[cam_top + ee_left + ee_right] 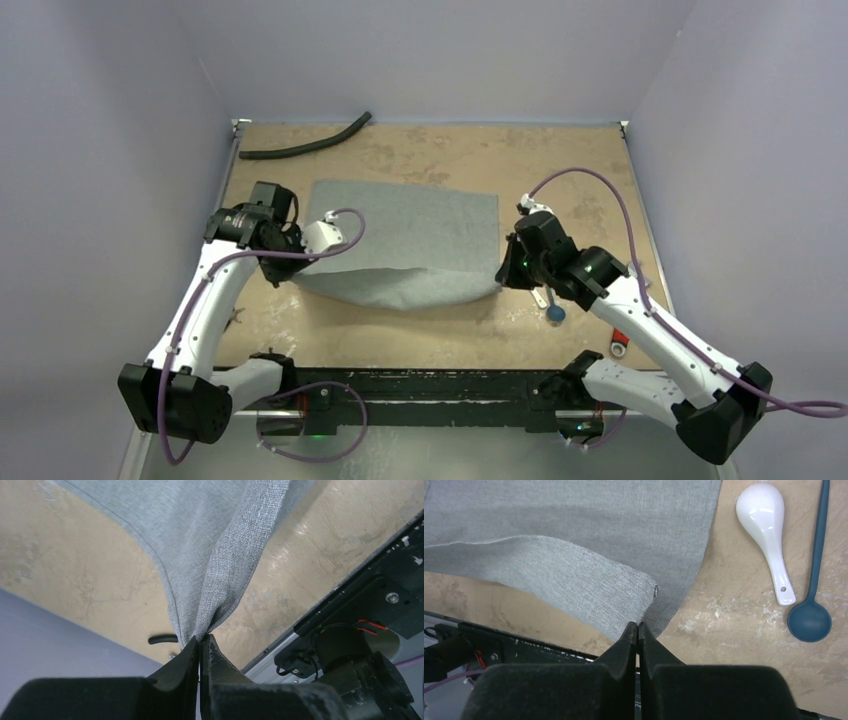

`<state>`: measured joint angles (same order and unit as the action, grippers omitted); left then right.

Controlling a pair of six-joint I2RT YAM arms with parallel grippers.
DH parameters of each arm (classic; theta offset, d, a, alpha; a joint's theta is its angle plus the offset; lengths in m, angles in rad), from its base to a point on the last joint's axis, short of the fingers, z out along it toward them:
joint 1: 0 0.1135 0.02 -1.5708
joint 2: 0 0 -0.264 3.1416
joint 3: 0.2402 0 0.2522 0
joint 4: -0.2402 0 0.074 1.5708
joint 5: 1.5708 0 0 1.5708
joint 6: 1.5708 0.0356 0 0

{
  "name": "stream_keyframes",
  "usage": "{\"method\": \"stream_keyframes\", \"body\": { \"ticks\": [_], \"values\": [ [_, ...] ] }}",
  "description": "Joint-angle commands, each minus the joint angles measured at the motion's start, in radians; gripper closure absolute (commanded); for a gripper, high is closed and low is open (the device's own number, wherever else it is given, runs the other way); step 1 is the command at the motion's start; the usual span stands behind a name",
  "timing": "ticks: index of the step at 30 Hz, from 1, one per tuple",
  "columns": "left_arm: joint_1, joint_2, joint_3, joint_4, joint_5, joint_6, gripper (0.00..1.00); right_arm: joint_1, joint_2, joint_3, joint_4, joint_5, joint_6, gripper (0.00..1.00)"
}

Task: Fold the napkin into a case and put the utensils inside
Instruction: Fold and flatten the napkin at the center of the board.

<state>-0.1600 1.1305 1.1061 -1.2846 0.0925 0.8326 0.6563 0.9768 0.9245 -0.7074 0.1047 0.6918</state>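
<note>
The grey napkin (410,235) lies on the tabletop with its far part flat and its near edge raised and sagging between my two grippers. My left gripper (201,639) is shut on the near left corner, and the cloth (200,540) bunches up from its tips. At the near right corner my right gripper (638,626) is shut on the napkin (574,525), where a flap folds over. Of the utensils, a white spoon (769,535) and a thin dark stick with a round blue end (810,621) lie side by side on the table right of the cloth. The blue end (555,313) peeks out beside the right arm.
A long black curved hose (305,145) lies at the far left of the table. A red-handled wrench (619,343) sits near the front right, partly under the right arm. The black rail (420,385) with both arm bases runs along the near edge.
</note>
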Motion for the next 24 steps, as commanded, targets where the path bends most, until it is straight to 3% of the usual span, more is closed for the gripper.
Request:
{"method": "stream_keyframes", "body": {
  "ticks": [1,13,24],
  "values": [
    [0.000,0.041,0.078,0.095,-0.041,-0.018,1.00,0.005,0.042,0.092,-0.012,0.071,-0.035,1.00],
    [0.000,0.348,0.191,0.597,-0.255,-0.181,1.00,-0.053,0.239,0.149,0.330,0.285,-0.173,1.00],
    [0.000,0.665,0.403,0.719,-0.324,-0.222,1.00,-0.203,0.409,0.144,0.572,0.238,-0.257,1.00]
  ]
}}
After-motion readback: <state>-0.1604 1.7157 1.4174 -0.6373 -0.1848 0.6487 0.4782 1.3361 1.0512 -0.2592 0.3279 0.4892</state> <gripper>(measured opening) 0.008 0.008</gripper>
